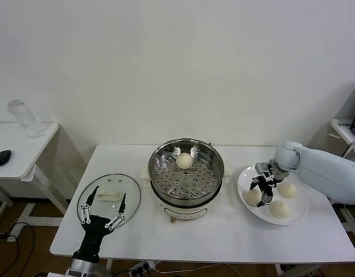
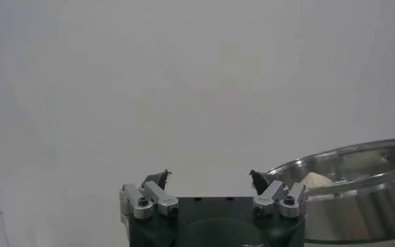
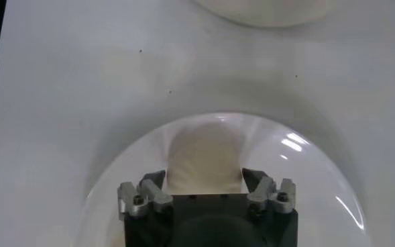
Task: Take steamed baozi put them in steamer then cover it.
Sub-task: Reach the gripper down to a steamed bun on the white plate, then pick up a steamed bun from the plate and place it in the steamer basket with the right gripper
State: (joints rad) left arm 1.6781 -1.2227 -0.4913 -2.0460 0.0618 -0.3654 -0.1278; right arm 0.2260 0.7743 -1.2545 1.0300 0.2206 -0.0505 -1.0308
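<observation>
One baozi (image 1: 184,160) already sits on the perforated floor of the steamer (image 1: 186,151), near its far rim at about twelve o'clock. Three more wait on the white plate (image 1: 300,212) at the steamer's three o'clock: one at the plate's left (image 1: 253,197), one toward the back right (image 1: 288,190), one at the front (image 1: 279,209). The right gripper (image 1: 265,188) has its fingers down around the left bun, one on each flank; from its wrist camera the bun (image 3: 204,161) fills the space between the jaws, which look still almost fully open, though I cannot tell whether they are pressing the dough yet. To me this reads as the pick-up of the second bun.

The cover (image 1: 131,190) lies flat on the table at the steamer's nine o'clock, presumably parked there until all the buns are loaded. The left gripper (image 1: 101,209) hovers over it with jaws spread wide, holding nothing, seemingly waiting to take the lid.
</observation>
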